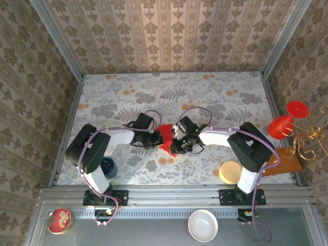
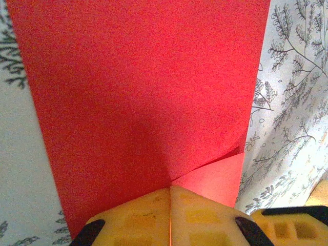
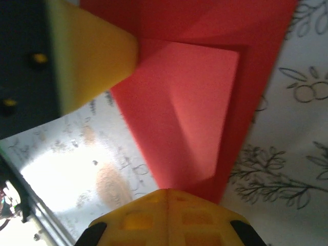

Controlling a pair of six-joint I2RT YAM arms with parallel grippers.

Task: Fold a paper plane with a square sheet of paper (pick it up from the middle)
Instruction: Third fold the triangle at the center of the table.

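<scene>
While clamped from opposite sides by left fingers (image 2: 165,218) and right fingers (image 3: 163,215), the square sheet of paper (image 1: 165,137) is spanned between them, straight ahead of each.

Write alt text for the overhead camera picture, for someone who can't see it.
Two robot arms meet at the middle of a floral table, the left arm's fingers and the right arm's fingers both pinched shut on a partly folded red sheet of paper between them. A white bowl and a red tin sit on the near ledge.
</scene>
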